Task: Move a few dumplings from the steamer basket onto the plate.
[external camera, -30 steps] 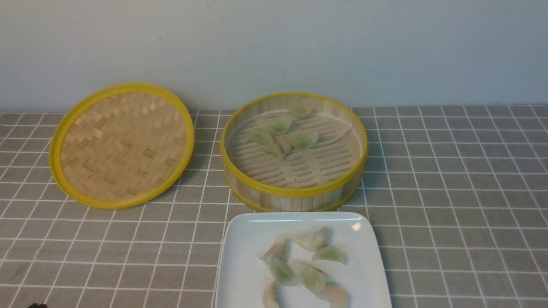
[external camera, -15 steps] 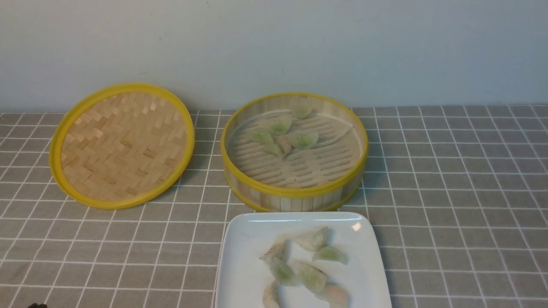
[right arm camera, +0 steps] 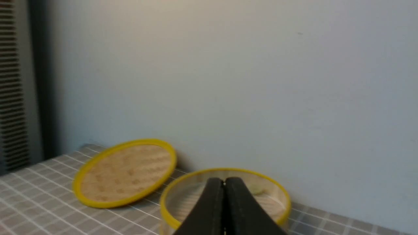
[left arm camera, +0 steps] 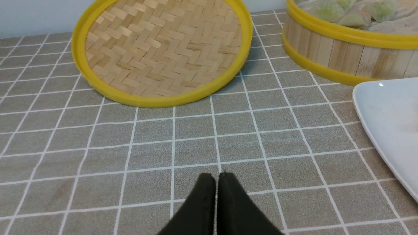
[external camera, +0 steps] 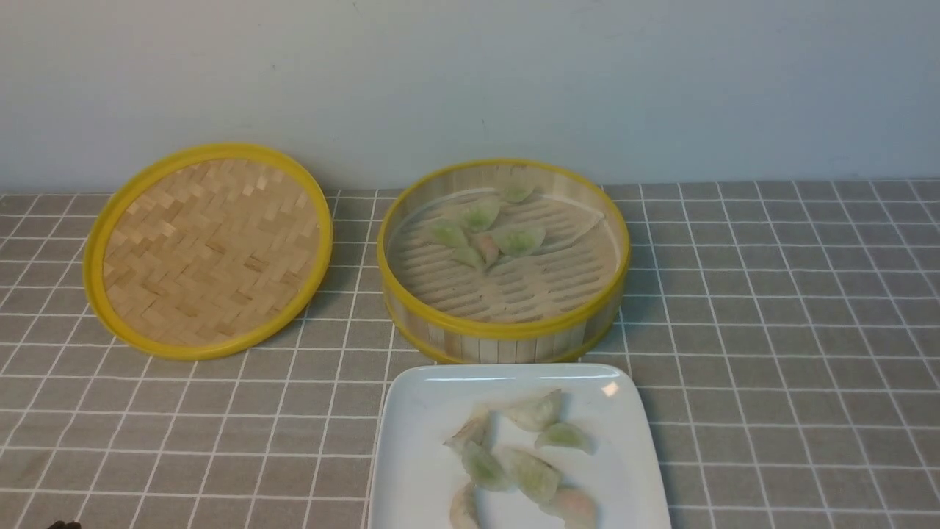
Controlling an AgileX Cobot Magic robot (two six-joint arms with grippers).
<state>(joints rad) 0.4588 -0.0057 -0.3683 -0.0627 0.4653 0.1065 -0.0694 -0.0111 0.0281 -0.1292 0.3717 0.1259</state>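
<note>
Ahead of the left claw (left arm camera: 216, 178), whose jaws are pressed together on nothing low over the worktop (left arm camera: 228, 143), lies the lid (left arm camera: 163, 49); the basket (left arm camera: 343, 55) and plate (left arm camera: 385, 117) sit further off to one side. The right claw (right arm camera: 224, 182) is likewise closed and empty, raised short of the basket. Several dumplings (external camera: 529, 470) lie on the plate, touching; others (external camera: 485, 231) remain in the basket. Judgement: between transfers, or finished. A further pick requires opening a claw above the basket cluster.
</note>
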